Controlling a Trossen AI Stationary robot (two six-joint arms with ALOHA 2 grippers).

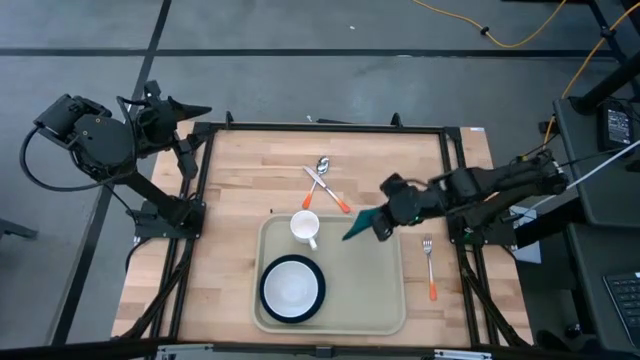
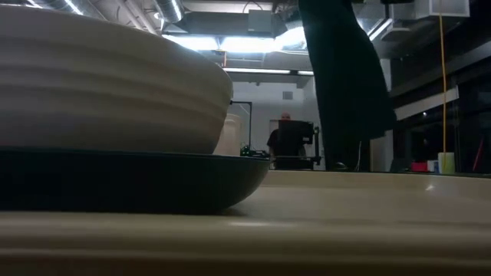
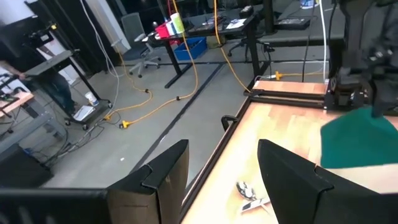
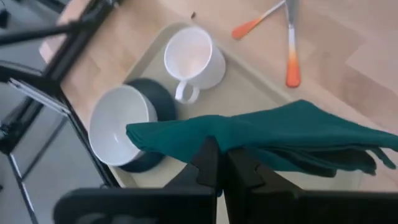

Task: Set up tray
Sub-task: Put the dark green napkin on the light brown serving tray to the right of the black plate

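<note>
The beige tray lies at the table's near middle. On it stand a white mug and a white bowl on a dark plate. My right gripper hovers over the tray's far right corner, shut on the dark green napkin. In the low view the napkin shows as a dark shape hanging beyond the bowl. My left gripper waits open past the table's far left corner, touching nothing. My right gripper pinches the green napkin between its two fingers at a long edge, about midway along. The fingers come slanting down from the table's right side. The napkin is folded in several layers and spreads to both sides of the fingers, held above the tray.
A spoon and a second orange-handled utensil lie crossed on the wood beyond the tray. An orange-handled fork lies on the table right of the tray. The tray's right half is bare. A person stands in the room behind.
</note>
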